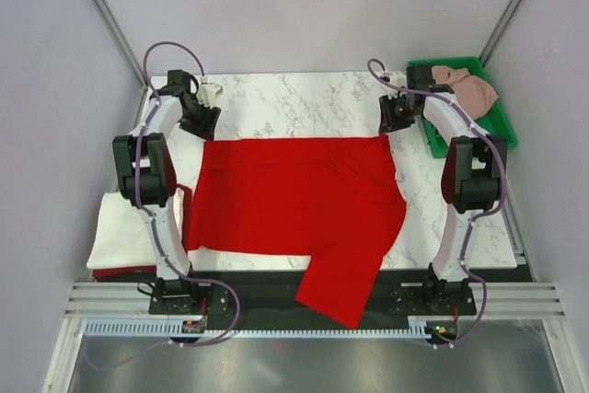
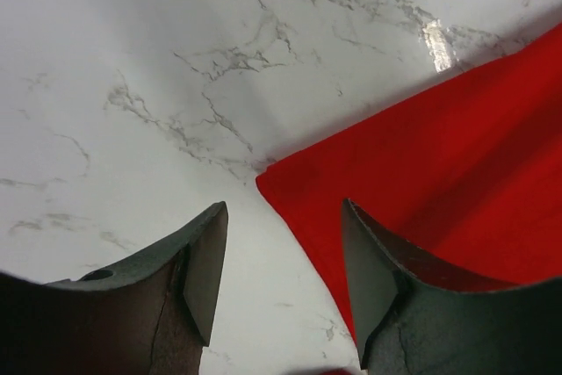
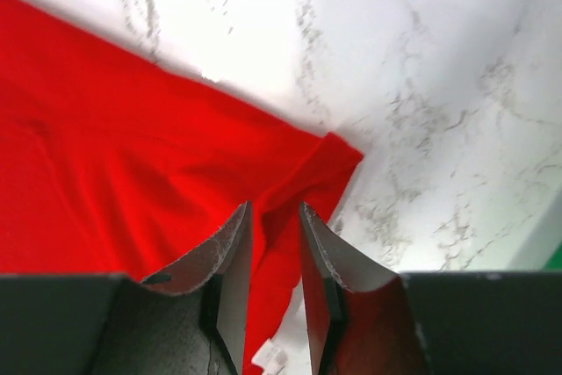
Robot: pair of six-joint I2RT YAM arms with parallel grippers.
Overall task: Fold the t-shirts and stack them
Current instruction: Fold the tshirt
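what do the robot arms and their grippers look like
Both the left arm and right arm have white links with bulky black joint housings. A greyish-purple cable loops along each. The left gripper and right gripper are dark, with tapering wedge-shaped tips.

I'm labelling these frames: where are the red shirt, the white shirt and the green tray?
red shirt [image 1: 276, 195], overhead view, middle of its body
white shirt [image 1: 124, 227], overhead view, its flat top
green tray [image 1: 503, 121], overhead view, right-hand rim
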